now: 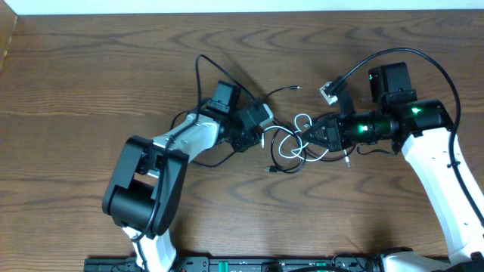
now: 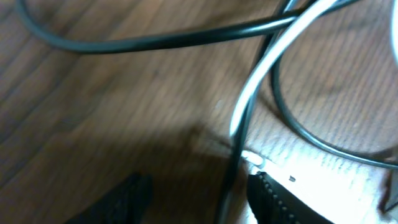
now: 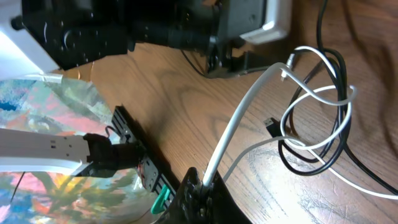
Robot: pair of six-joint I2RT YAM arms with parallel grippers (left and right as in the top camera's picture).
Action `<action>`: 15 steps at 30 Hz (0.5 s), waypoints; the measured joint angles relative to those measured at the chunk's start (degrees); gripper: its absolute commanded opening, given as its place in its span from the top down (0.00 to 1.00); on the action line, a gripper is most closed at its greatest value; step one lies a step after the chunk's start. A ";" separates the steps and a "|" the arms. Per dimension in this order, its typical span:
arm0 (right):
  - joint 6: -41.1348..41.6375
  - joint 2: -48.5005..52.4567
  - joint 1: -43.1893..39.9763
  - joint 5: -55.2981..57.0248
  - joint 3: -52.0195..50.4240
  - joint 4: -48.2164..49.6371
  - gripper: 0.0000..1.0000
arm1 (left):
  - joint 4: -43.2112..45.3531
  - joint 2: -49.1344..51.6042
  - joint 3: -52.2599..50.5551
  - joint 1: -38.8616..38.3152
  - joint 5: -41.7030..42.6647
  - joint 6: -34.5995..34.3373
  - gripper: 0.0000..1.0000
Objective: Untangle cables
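Observation:
The cables lie tangled in loose loops on the wooden table (image 1: pixel 91 68) between my two grippers: a white cable (image 1: pixel 302 121) and a black cable (image 1: pixel 283 155). My right gripper (image 1: pixel 310 134) is shut on the white cable (image 3: pixel 249 112) at its fingertips (image 3: pixel 200 185); the cord runs from them toward the black loops (image 3: pixel 339 130). My left gripper (image 1: pixel 259 134) stands open low over the table. In the left wrist view, the white cable (image 2: pixel 261 68) and a black cable (image 2: pixel 155 40) cross ahead, and a strand passes down between the left gripper's (image 2: pixel 199 199) spread fingers (image 2: pixel 280 199).
The black cable's free end (image 1: pixel 295 88) trails toward the back, and a small plug (image 1: pixel 270 168) lies in front of the tangle. The right arm's thick black wire (image 1: pixel 423 60) arcs above it. The table's front edge with a black rail (image 3: pixel 134 140) is well away from the right gripper.

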 measured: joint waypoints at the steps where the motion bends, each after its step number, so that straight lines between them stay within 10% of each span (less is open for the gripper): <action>1: 0.00 0.00 0.00 -0.04 0.00 0.00 0.99 | 0.04 0.00 0.00 -0.55 -0.17 -0.15 0.67; 3: -0.02 0.00 0.00 -0.22 0.00 0.00 0.99 | 0.09 0.00 0.04 -1.29 -0.76 -0.13 0.92; 15: 0.00 0.00 0.00 -0.37 0.00 0.00 0.99 | 0.13 -0.28 0.15 -1.95 -5.51 -2.29 0.92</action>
